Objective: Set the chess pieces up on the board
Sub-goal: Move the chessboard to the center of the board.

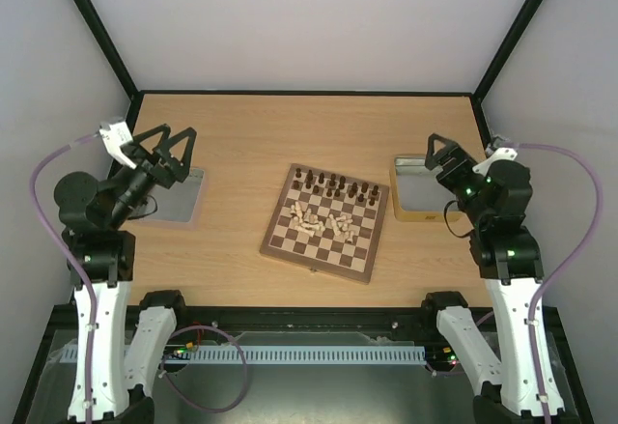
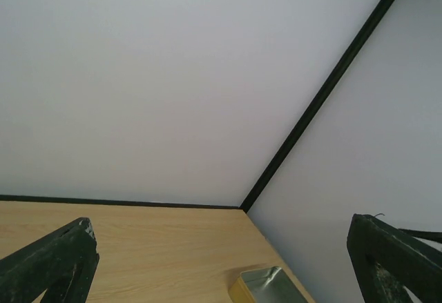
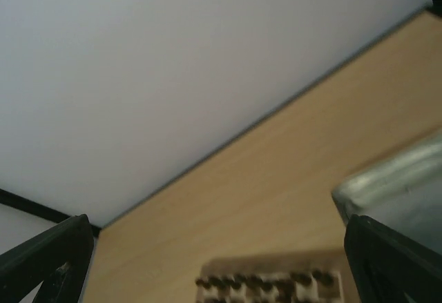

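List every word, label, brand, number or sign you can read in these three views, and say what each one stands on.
None: no text can be read in any view.
board: no letters or numbers show along its border.
left tray and right tray: bare metal, no label seen.
left arm and right arm: any marking is too small to read.

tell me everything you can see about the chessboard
The board is a square wooden chessboard with dark-brown and cream squares inside a mid-brown border. It lies flat near the middle of the table, turned slightly askew to the table's edges. Dark pieces stand along its far rows; pale pieces sit jumbled around its centre. Nothing else touches it.
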